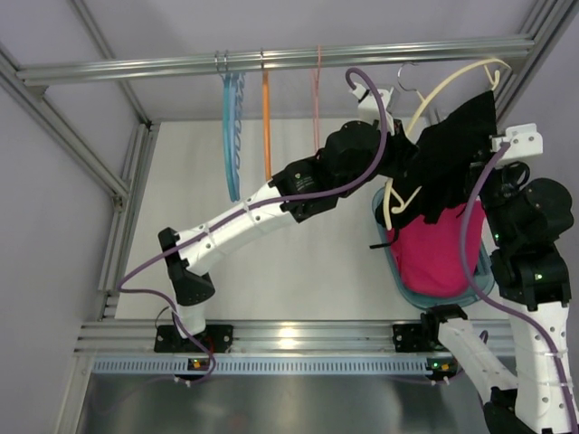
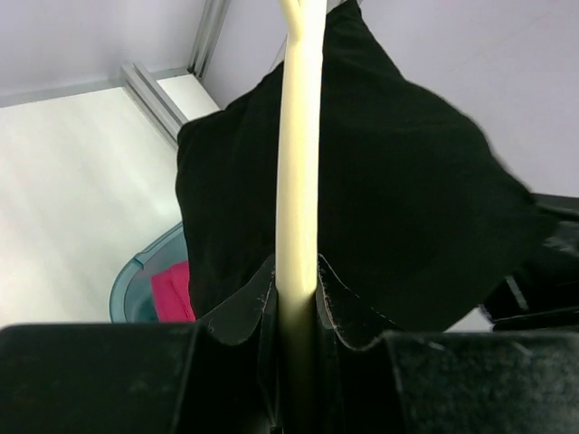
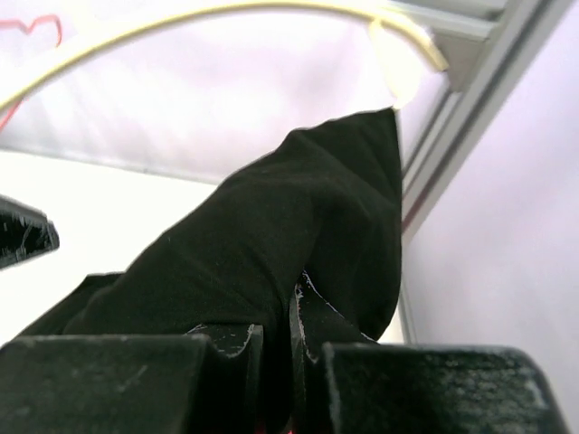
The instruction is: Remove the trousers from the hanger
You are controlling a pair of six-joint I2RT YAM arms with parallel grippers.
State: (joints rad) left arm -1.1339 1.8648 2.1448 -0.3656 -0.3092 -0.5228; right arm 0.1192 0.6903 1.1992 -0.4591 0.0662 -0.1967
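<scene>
we note left gripper clamped on thin cream plastic hanger. right gripper pinches soft black fabric trousers.

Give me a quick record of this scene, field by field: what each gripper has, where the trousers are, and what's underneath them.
left gripper: shut on the hanger, clamping its cream bar
right gripper: shut on a fold of the trousers
trousers: draped on the hanger, not yet off
underneath: teal tub holding a pink cloth
</scene>
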